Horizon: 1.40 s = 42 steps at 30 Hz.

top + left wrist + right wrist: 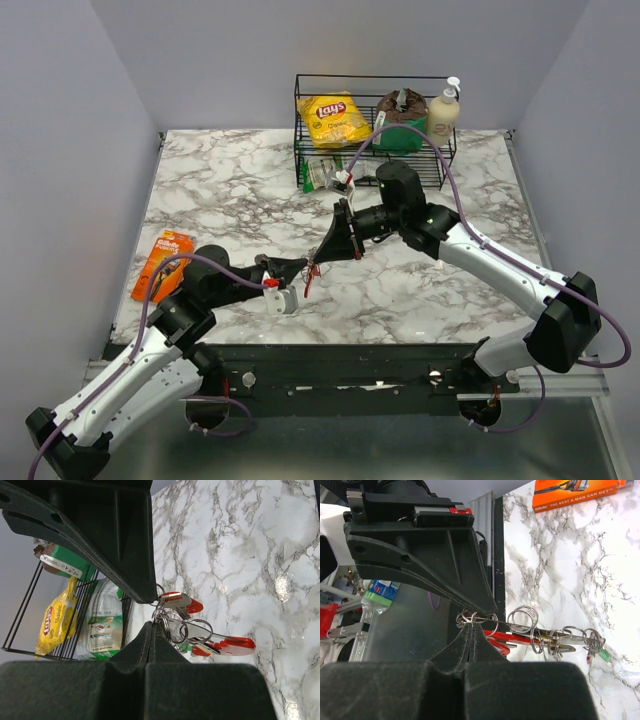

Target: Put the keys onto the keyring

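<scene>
Tension should be applied gently: left fingers [140,575] and right fingers [465,580] are clenched on opposite ends of the keyring [523,608] bunch, suspended above the tabletop [230,180] at centre frame, red-tagged keys [232,645] dangling; ring coils should be parted without twisting.

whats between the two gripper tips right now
Only the key bunch. In the top view the left gripper and right gripper tips almost meet, with it hanging between them. Each wrist view shows shut jaws pinching its rings.
</scene>
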{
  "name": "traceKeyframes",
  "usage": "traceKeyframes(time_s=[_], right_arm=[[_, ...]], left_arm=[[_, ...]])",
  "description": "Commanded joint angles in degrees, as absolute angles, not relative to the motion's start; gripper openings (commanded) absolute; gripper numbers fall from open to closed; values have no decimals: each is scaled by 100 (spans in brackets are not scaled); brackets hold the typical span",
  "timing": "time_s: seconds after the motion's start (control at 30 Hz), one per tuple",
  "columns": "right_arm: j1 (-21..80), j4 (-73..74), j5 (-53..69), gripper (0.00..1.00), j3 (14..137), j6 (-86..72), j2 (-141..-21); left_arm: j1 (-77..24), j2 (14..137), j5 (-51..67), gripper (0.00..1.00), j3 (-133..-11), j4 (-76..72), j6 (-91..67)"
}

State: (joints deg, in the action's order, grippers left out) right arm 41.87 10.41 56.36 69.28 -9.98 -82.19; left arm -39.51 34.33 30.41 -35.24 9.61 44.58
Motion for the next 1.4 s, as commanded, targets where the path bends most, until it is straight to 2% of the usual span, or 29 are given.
traceKeyframes(time_s=[0.0, 0.4, 0.63, 1.0, 1.37], right_arm=[[4166, 1230, 5906, 1, 7154, -1116, -8191], [4175, 1239, 5933, 1, 7365, -1520, -8279], [4166, 1450, 5687, 1, 7426, -1503, -8253], [4175, 1863, 5134, 0, 7655, -1433, -8165], [4166, 2408, 4570, 0, 7875, -1231, -8042]], left_arm=[[-3981, 3489, 2830, 0, -3718, 861, 4544], [-4008, 3788, 2760, 0, -4025, 897, 4044], [-4148, 3937, 2602, 0, -4122, 379, 3279], [-4991, 4271, 1188, 0, -3947, -606, 2663], [-5616, 4684, -842, 0, -3551, -2179, 2461]])
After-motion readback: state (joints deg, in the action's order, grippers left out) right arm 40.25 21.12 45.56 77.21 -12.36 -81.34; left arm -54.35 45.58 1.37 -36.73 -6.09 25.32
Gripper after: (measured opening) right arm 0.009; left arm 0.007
